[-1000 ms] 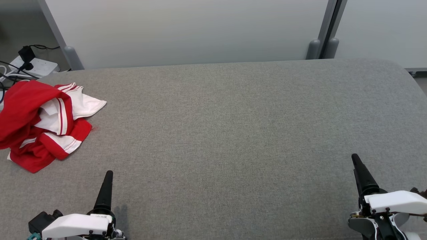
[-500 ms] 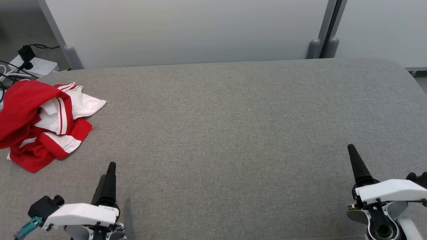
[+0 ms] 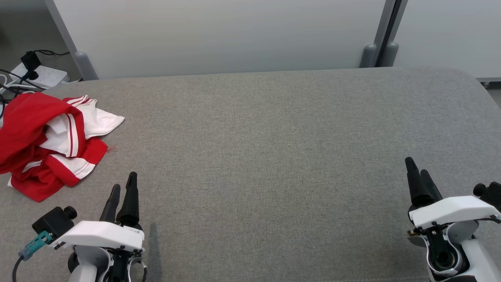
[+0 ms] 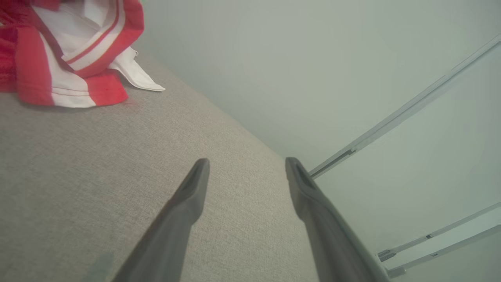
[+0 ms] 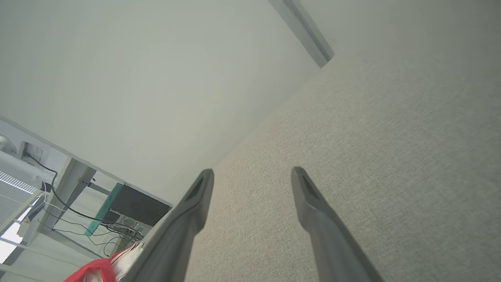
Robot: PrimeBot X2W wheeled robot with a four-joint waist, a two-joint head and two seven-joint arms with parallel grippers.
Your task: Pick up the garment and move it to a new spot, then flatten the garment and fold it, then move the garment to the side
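Red and white cloth, the garment (image 3: 47, 145), lies crumpled in a heap at the far-left corner of the grey fabric-covered table (image 3: 274, 129). Its white panels are edged with thin red stripes, and one white flap spreads toward the table's middle. At the table's near-left part is the left gripper (image 3: 124, 181), near the garment but clear of it, its two dark fingers parted with nothing between them. The right gripper (image 3: 415, 166) is at the table's near-right part, well apart from the garment, its fingers likewise spread and empty. A pale wall panel (image 3: 219, 35) stands along the table's far edge, with two grey posts (image 3: 377, 55) toward its far-right end. A white power strip (image 3: 45, 75) with black cables lies on the floor just off the table's far-left corner.
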